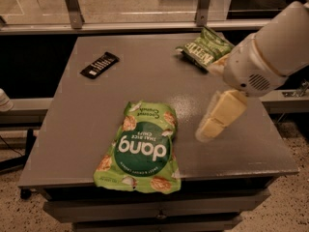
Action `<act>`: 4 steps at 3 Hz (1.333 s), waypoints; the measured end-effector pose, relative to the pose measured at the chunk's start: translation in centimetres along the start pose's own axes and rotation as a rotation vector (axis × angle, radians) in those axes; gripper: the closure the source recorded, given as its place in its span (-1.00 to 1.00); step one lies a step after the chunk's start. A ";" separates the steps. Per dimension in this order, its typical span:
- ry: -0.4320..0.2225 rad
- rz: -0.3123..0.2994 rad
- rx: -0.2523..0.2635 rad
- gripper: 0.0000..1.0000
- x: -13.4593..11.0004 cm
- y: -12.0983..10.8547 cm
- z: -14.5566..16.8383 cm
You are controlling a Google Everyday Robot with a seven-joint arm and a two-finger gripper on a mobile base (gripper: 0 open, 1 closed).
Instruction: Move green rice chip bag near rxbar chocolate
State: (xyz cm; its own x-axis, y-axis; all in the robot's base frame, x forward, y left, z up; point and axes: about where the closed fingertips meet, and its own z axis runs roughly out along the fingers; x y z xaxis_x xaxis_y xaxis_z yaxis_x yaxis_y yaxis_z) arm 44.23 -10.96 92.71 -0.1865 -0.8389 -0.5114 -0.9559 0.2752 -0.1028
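The green rice chip bag (140, 149) lies flat near the front edge of the grey table (72, 124), its "dang" lettering upside down to me. The rxbar chocolate (99, 65), a small black wrapper with white lettering, lies at the back left of the table, well apart from the bag. My gripper (215, 120) hangs above the table just right of the bag, on the white arm (270, 52) that reaches in from the right. It touches nothing and holds nothing.
A smaller, darker-green snack bag (205, 48) lies at the back right of the table, partly behind my arm. A metal rail and posts (145, 27) run behind the table. The table's front edge is under the large bag's near end, which sticks out past it.
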 end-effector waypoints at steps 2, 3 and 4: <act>-0.201 0.095 -0.149 -1.00 -5.3 1.9 8.3; -0.224 0.135 -0.195 -1.00 -5.5 2.8 11.2; -0.233 0.155 -0.211 -0.63 -5.6 3.3 12.6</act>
State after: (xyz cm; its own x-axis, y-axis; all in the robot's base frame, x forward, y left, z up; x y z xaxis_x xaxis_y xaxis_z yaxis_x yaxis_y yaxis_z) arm 44.97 0.59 84.46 -0.2996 -0.6582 -0.6907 -0.9507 0.2670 0.1578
